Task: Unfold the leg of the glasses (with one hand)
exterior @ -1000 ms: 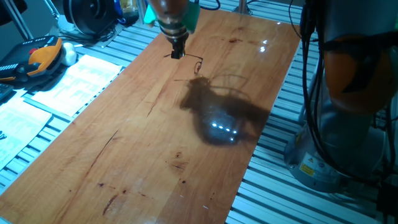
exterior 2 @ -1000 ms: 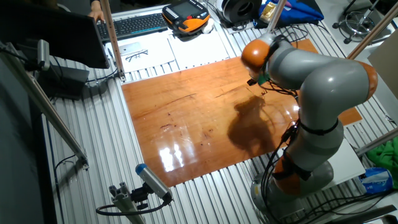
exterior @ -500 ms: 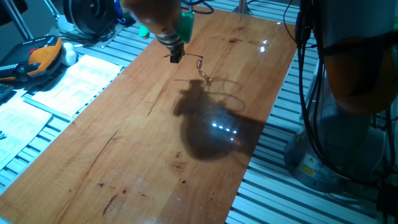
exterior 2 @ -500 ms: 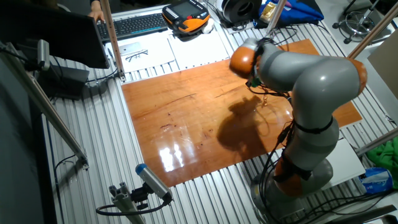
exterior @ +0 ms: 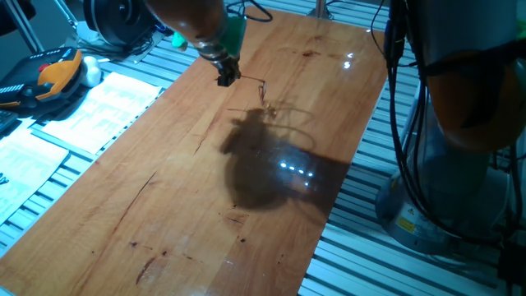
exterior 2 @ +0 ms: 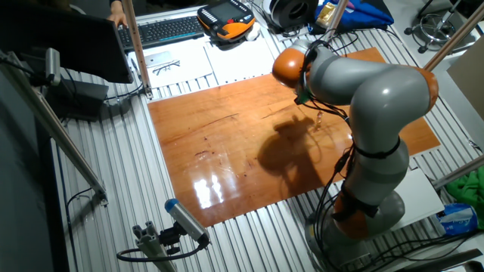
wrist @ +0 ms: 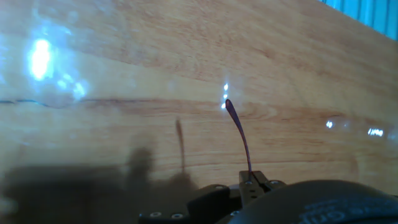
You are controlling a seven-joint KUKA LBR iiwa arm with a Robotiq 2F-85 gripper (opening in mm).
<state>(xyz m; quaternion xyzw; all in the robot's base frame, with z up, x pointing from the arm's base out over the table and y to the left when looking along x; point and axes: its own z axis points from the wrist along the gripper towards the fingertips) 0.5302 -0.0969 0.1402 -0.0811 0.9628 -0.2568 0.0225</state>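
Your gripper (exterior: 226, 78) sits low over the far end of the wooden board (exterior: 205, 189), near its left edge as one fixed camera sees it. The jaws are pinched narrow on one thin leg of the glasses (exterior: 261, 92). In the hand camera that leg (wrist: 239, 137) rises as a slim purplish-brown wire straight out of the closed fingertips (wrist: 253, 185) and ends in a small flattened tip above the wood.

In that same fixed view you can see the rest of the glasses trailing to the right of the gripper: a fine dark line runs from the fingers to a small bend, then drops toward the board. The frame is so thin there that you cannot tell whether the lenses touch the wood or hang just above it.

From the other fixed camera, the orange and grey arm (exterior 2: 363, 83) reaches over the board (exterior 2: 227, 151), and the glasses (exterior 2: 318, 117) show only as a faint glint just right of the hand, at the top of the arm's shadow.

Papers (exterior: 90, 103) lie on the slatted table (exterior: 370, 238), left of the board.
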